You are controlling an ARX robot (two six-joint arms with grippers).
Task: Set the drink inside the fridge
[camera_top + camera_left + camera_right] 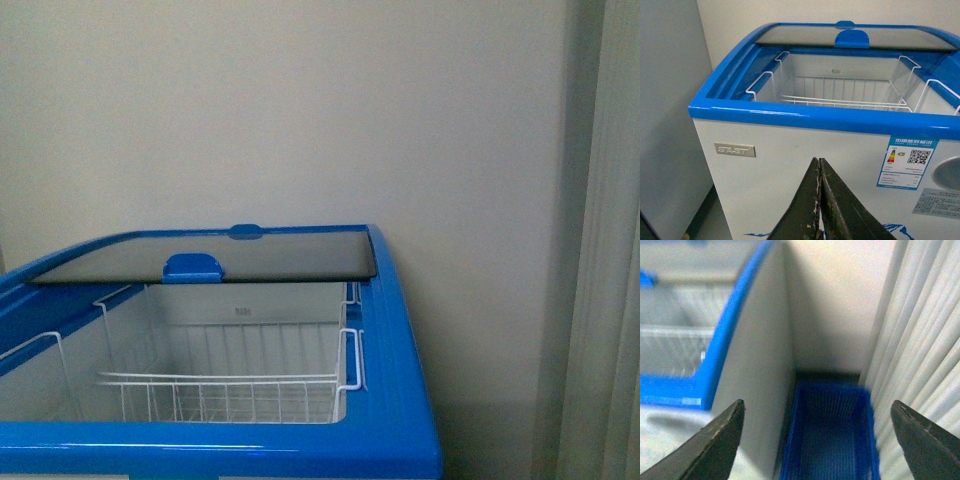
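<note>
The white chest fridge with a blue top rim (400, 330) stands open: its dark sliding glass lid (250, 255) is pushed to the back, leaving the white wire basket (220, 395) inside exposed, with free room above it. The left gripper (820, 200) hangs before the fridge's front wall, fingers pressed together. The right gripper (817, 435) is spread wide, empty, over a blue plastic crate (830, 440) on the floor between fridge and curtain. The drink appears in no view.
</note>
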